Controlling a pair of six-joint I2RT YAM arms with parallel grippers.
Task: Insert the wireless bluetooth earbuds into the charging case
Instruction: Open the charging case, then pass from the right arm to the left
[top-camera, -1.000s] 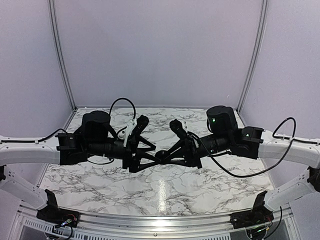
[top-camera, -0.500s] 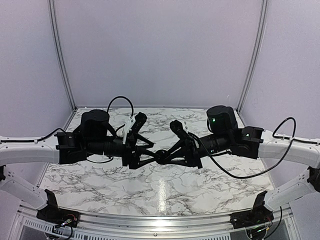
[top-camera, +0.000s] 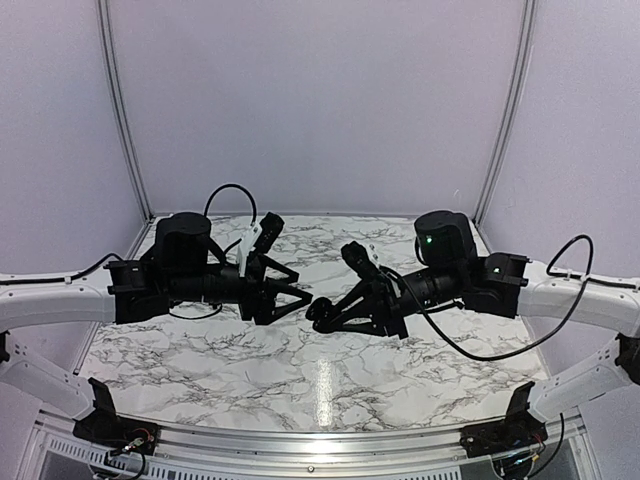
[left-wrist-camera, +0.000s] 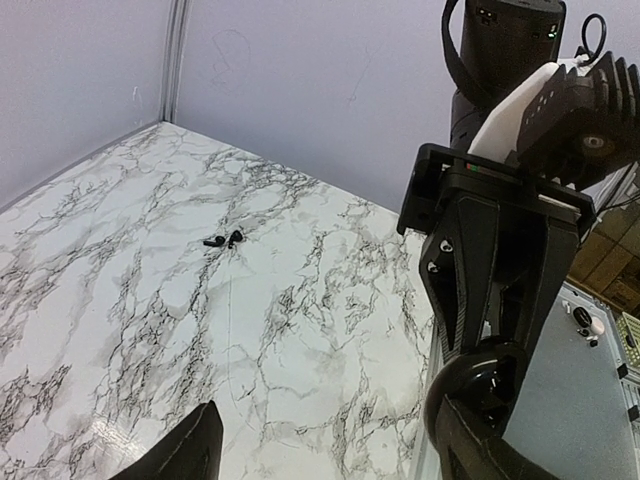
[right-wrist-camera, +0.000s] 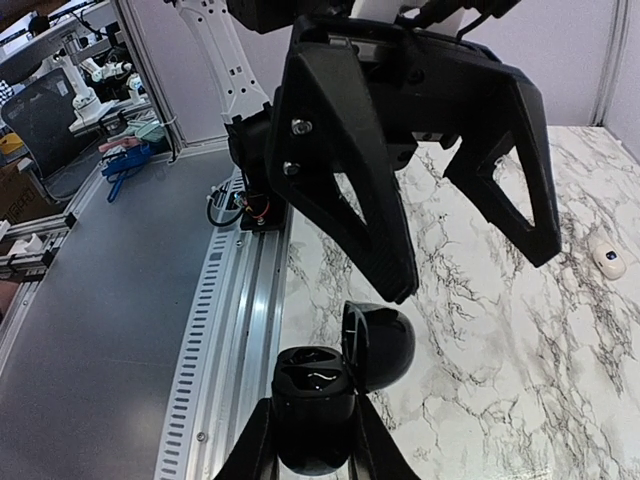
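1. Earbuds, two tiny black plastic pieces (left-wrist-camera: 224, 240), lie close together on the white marbled desk (left-wrist-camera: 300, 340), well apart from both my arms. Neither has been picked up.
2. I judge the glossy black rounded clamshell (right-wrist-camera: 315, 395) to be the charging case. My right jaws (right-wrist-camera: 315, 425) pinch it narrowly, up off the desk, with its hinged lid swung open. Its wells look empty.
3. My left jaws (right-wrist-camera: 470, 272) stand wide with nothing between them, just beyond the case.
4. A small cream-white rounded piece (right-wrist-camera: 607, 258) lies on the desk far off. I cannot tell what it is.
5. Done: the case is gripped and opened. Left: fetch both earbuds and seat each in its well.
6. I can read no brand, label or writing anywhere.
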